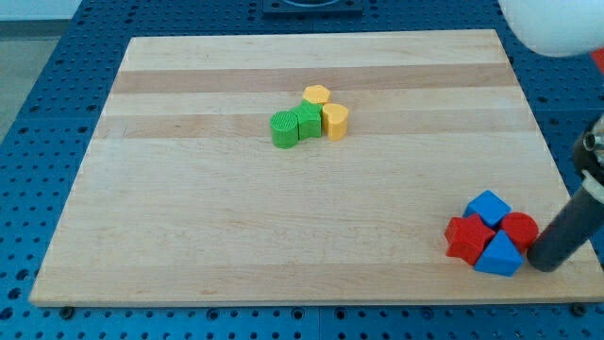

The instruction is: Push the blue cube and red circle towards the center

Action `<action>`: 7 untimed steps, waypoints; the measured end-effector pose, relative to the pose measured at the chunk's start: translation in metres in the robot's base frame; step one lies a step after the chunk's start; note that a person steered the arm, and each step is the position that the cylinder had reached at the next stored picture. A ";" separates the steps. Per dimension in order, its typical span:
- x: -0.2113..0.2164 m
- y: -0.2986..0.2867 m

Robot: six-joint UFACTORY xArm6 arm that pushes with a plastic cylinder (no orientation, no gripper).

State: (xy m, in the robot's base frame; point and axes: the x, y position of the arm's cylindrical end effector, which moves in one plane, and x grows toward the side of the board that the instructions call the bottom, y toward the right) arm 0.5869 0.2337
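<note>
Lower right of frame: my tip presses beside the red circle; it holds nothing | blue cube and circle far from centre; push barely begun

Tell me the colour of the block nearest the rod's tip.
Red: the round block, touching my tip, in the camera view.

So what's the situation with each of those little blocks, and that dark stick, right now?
Blue cube: flat on board, top of the red-blue cluster.
Red circle: touching the cluster's right side.
Red block: cluster's left.
Blue block: cluster's bottom.
My tip: against the cluster's lower right, beside the red circle.
Green blocks: side by side near centre.
Yellow blocks: adjoining the green ones.
</note>
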 end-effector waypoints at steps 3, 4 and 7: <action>-0.065 -0.056; -0.089 -0.081; -0.140 -0.106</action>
